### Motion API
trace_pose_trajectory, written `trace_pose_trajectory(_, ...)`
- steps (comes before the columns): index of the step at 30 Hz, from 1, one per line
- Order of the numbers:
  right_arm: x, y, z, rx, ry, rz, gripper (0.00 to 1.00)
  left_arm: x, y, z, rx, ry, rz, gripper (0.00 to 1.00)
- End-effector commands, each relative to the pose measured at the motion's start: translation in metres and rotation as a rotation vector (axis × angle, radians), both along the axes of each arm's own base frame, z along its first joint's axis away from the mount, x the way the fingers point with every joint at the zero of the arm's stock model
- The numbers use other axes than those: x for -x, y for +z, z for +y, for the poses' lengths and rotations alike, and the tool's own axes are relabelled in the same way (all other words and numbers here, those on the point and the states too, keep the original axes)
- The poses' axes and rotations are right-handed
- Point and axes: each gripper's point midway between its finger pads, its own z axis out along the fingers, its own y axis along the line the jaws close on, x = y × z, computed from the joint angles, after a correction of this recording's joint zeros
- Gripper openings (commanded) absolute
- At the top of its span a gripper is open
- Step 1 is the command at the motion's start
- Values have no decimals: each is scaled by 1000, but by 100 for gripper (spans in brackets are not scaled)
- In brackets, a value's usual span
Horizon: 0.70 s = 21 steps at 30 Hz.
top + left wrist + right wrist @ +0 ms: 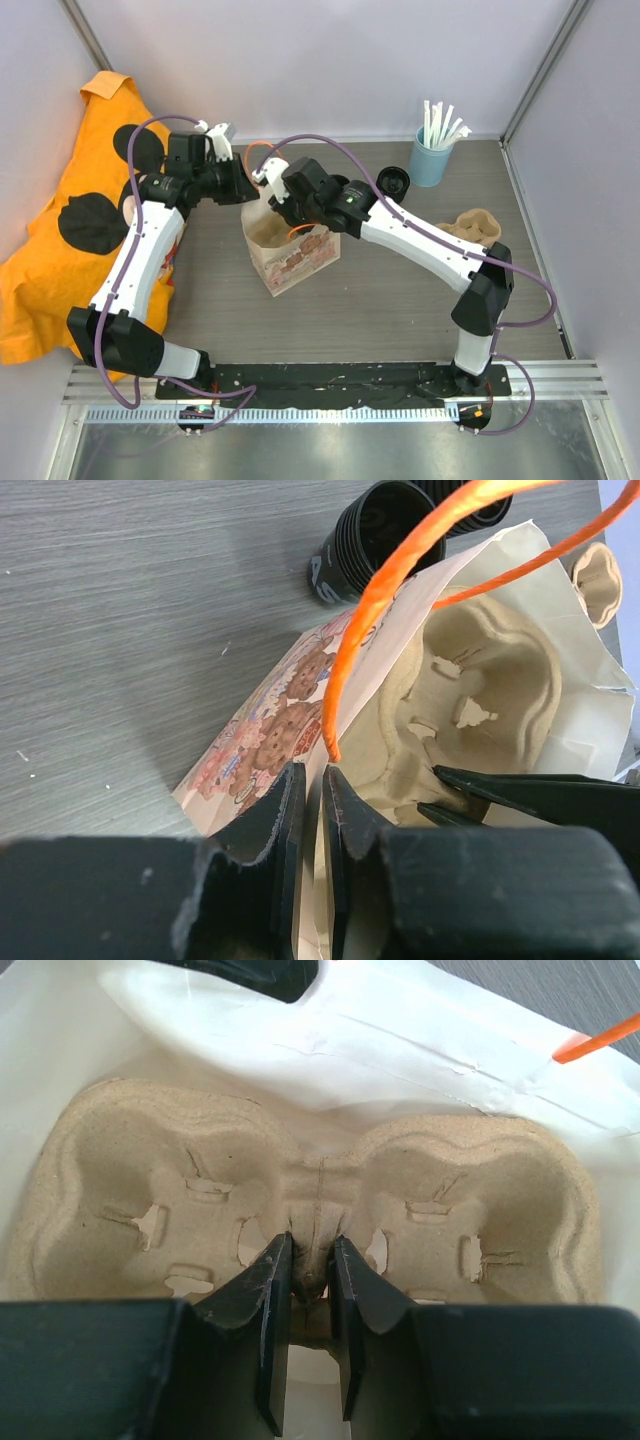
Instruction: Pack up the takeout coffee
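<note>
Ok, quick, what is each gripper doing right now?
Left gripper: closed on the paper bag edge.
Right gripper: closed on the pulp tray middle ridge, inside the bag.

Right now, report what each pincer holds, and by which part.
The left pincer pinches the paper bag by its top edge, beside the orange handle. The right pincer grips the pulp tray by its centre ridge.

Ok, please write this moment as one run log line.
left tool: pinches paper bag rim | right tool: grips pulp tray centre, inside bag | black cup: outside bag
</note>
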Motion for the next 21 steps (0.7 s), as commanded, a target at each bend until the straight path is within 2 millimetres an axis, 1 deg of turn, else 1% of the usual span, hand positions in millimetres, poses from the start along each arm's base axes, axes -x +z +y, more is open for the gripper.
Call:
trace_pose_trajectory(1, -8, 15, 6, -72, -24, -36, 25, -5, 20, -2, 39, 0, -72, 15)
trace_pose_trajectory(3, -10, 9, 6, -69, -31, -28, 25, -5, 19, -2, 39, 1, -69, 15)
trace_pose_trajectory(10, -18, 4, 5, -87, -70, -24, 26, -6, 18, -3, 43, 0, -68, 15)
trace_pose_trajectory(15, -19, -3, 5, -88, -79, -12, 27, -6, 18, -1, 37, 9, -64, 15)
trace_pose_trajectory(18, -20, -6, 6, -91, -83, -7, 28, -6, 17, 0, 34, 15, -65, 15)
trace_pose_trajectory(19, -19, -7, 7, -93, -82, -2, 31, -6, 16, 0, 35, 14, -63, 15)
trace_pose_trajectory(21, -20, -4, 7, -97, -82, -7, 33, -6, 17, 1, 31, 15, -66, 15)
